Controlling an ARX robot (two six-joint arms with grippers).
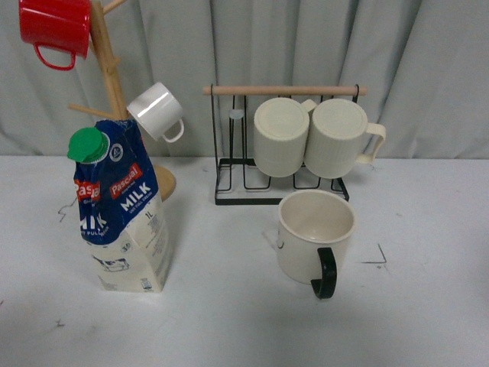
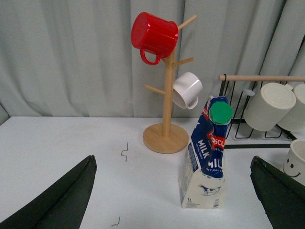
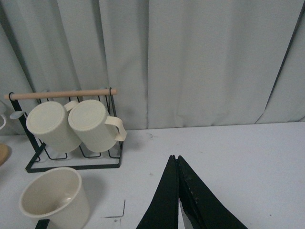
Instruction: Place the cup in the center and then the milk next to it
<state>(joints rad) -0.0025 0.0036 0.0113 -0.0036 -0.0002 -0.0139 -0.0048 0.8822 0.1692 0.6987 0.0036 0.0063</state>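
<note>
The cup [image 1: 313,237], a smooth cream mug with a black handle turned to the front, stands upright on the pale grey tabletop right of the middle, beside a black corner mark [image 1: 378,258]. The milk [image 1: 122,214] stands upright at the left. The center [image 1: 221,283] is the bare patch between them. Neither arm shows in the front view. My left gripper [image 2: 172,159] is open and empty, with the milk [image 2: 207,157] just ahead between its fingers and the cup [image 2: 298,162] at the edge. My right gripper [image 3: 174,157] is shut and empty, off to one side of the cup [image 3: 57,198].
A wooden mug tree [image 1: 114,92] at the back left holds a red mug [image 1: 55,30] and a small white cup [image 1: 157,111]. A black wire rack [image 1: 229,172] behind the cup holds two ribbed cream mugs [image 1: 281,138]. A grey curtain hangs behind the table.
</note>
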